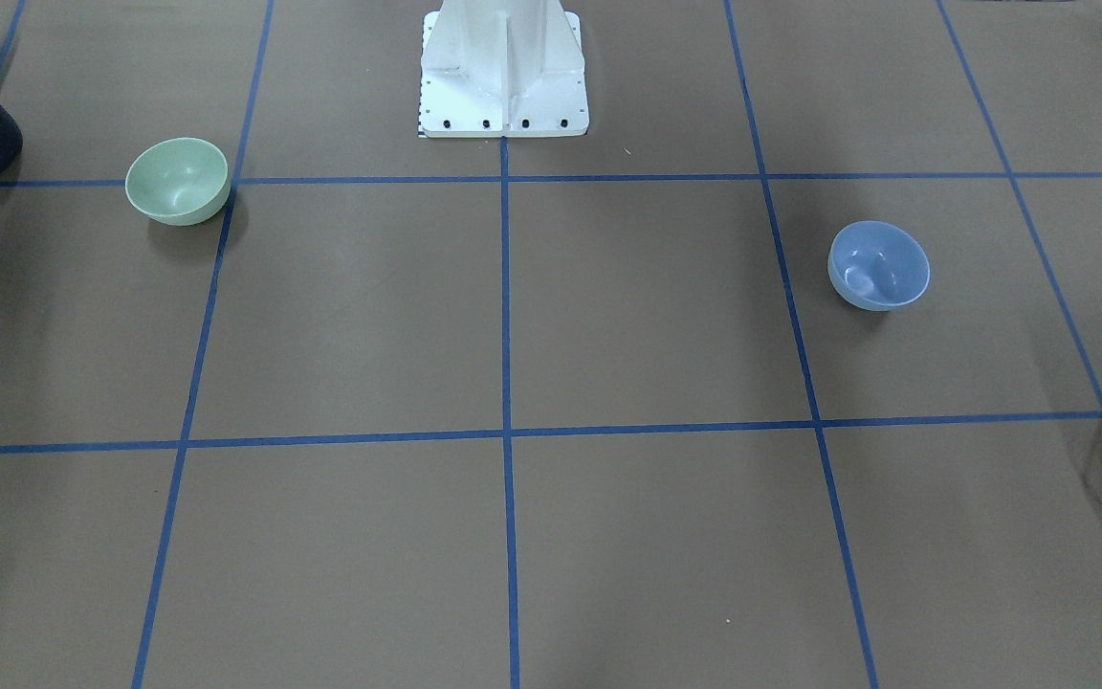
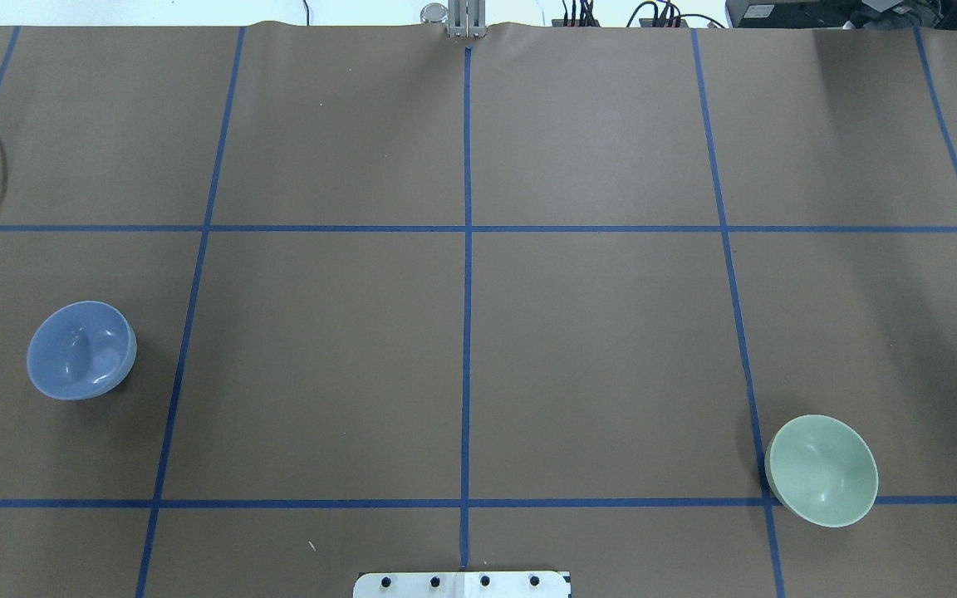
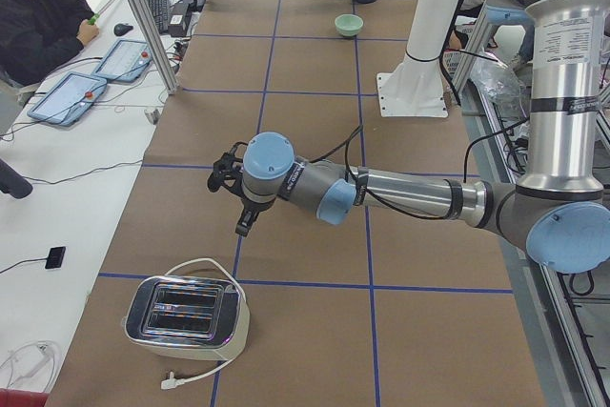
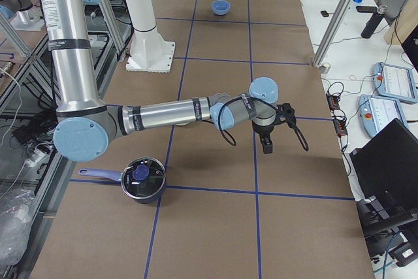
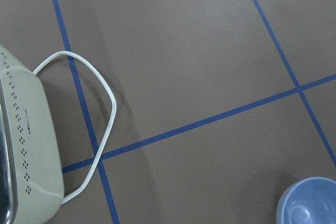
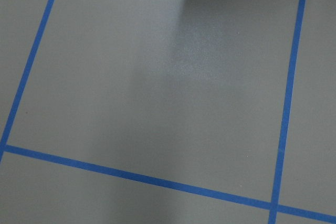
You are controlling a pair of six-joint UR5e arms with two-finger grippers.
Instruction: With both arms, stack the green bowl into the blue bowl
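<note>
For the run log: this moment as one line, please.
green bowl: robot's right, empty | blue bowl: robot's left, empty | stacked: no | left tool, right tool: off bowls

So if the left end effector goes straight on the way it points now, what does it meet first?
Probably bare table. The left end effector points down, and its wrist view shows the toaster and the blue bowl only at the edges; depth is hard to judge.

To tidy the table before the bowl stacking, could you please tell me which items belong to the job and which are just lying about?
Job: green bowl, blue bowl, left arm, right arm.
Lying about: toaster, cable, pot.
</note>
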